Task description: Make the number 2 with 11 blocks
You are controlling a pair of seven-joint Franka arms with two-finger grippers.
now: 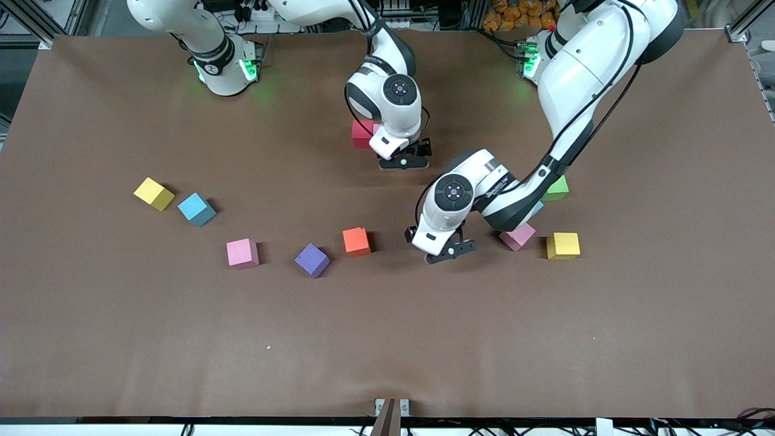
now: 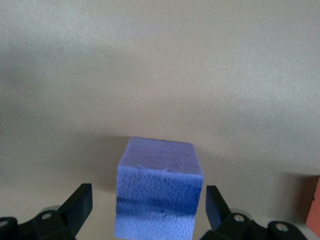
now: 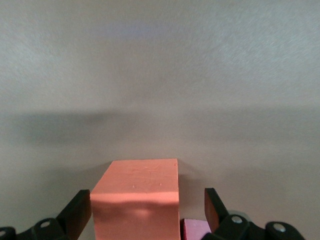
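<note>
Both tools spread over single blocks, mid-counter.
Left tool (image 2: 147, 207) straddles a purple block (image 2: 159, 187), unclenched; right tool (image 3: 147, 212) brackets an orange block (image 3: 136, 197), neither finger touching, ready for grasping.

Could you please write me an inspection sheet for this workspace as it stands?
Surface: brown matte table, no damage seen.
Job's things: small matte cubes scattered singly: yellow cube, second yellow cube, light blue cube, pink cube, second pink cube, purple cube, orange cube, red cube.
Clutter: green cube, partly hidden by the left arm.
Grippers: left gripper open around another purple cube; right gripper open around another orange cube.
Cables: black cable along the left arm.
Surroundings: aluminium frame at the table's corner.
</note>
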